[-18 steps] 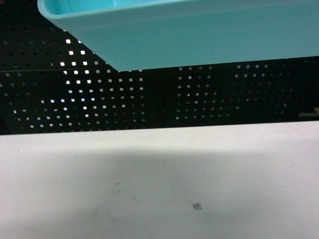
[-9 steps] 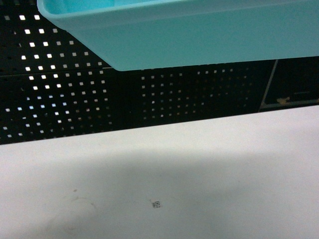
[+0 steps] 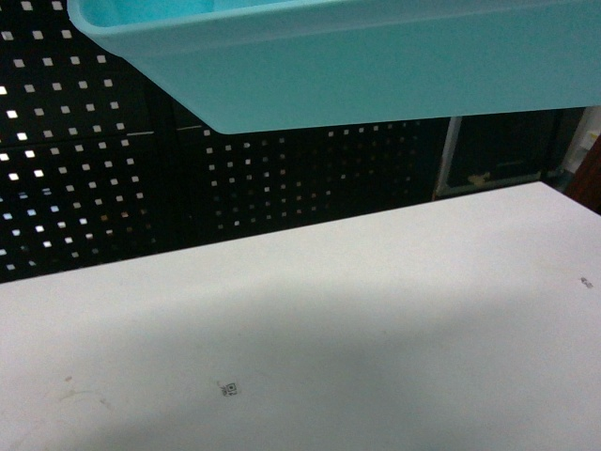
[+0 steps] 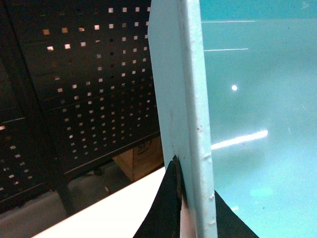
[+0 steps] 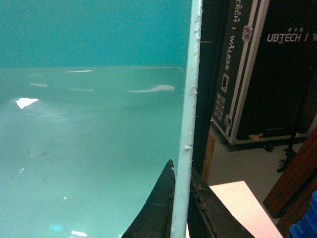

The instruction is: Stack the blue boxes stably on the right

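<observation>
One light turquoise blue box hangs in the air across the top of the head view, well above the white table. My left gripper is shut on the left wall of this blue box, one black finger outside and one inside. My right gripper is shut on the right rim of the blue box, with its fingers pinching the thin rim from both sides. Neither gripper shows in the head view. Part of another blue box can be seen at the bottom right of the right wrist view.
A black perforated panel stands behind the table. A cardboard box sits on the floor beyond it. Black flight cases stand to the right, with the table's right corner below and something dark blue at the edge.
The head view has swung to the right: the small table mark slid left, and the table's right end and a grey frame came into sight. The box stays held at the top.
</observation>
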Robot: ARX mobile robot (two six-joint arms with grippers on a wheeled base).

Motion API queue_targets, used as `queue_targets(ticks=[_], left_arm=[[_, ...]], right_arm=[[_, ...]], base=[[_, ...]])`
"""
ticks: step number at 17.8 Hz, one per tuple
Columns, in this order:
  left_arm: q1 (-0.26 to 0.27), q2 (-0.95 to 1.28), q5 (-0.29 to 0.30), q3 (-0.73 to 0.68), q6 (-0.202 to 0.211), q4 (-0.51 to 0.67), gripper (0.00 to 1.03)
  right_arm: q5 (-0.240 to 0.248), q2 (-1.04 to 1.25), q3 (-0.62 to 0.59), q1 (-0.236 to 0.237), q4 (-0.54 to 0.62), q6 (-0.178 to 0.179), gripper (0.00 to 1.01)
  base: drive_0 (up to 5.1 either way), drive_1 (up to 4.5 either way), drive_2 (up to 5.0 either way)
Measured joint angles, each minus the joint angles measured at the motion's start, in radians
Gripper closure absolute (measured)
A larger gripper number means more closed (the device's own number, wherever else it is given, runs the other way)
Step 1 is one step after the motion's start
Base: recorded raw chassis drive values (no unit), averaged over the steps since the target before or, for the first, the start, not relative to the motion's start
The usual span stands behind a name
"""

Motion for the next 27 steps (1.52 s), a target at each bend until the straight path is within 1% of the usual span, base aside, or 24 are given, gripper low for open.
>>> queue_targets(ticks=[21, 23, 27], left_arm=[[0.0, 0.0, 0.0, 0.0, 0.0, 0.001, 1.01], [0.008, 0.0, 0.005, 0.0, 0.001, -0.005, 1.01], [0.0, 0.0, 0.001, 0.0, 0.002, 0.001, 1.01]], right_arm=[[0.0, 0.0, 0.0, 0.0, 0.0, 0.0, 0.94], [-0.001, 0.0, 0.0, 0.003, 0.002, 0.0, 0.94], [0.001, 0.0, 0.0, 0.0, -0.001, 0.0, 0.94]], base=[[-1.6, -1.58, -1.6], [-1.6, -1.62, -1.6], [-1.6, -1.62, -1.6]])
